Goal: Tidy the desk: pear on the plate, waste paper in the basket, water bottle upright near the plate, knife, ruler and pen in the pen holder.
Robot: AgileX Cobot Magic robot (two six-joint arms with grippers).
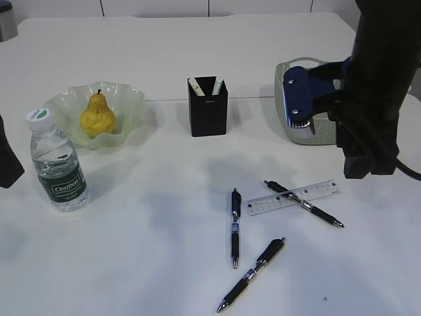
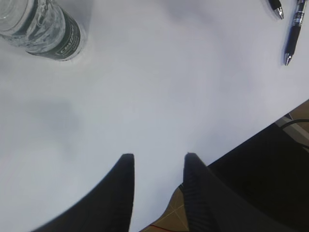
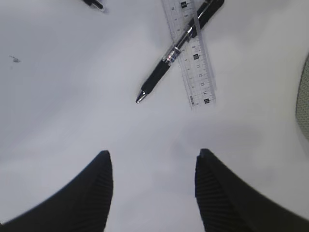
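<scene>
Right gripper hung open and empty; ruler lay at twelve o'clock, long axis running away, pen crossing it.

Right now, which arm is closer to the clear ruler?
The right. The right gripper hangs just short of the ruler, which has a pen lying across it. The left gripper is far off, by the water bottle.

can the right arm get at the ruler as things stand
Probably yes, but not cleanly: the right gripper hangs open and empty near the ruler, yet a black pen lies across it and would be caught or pushed.
</scene>
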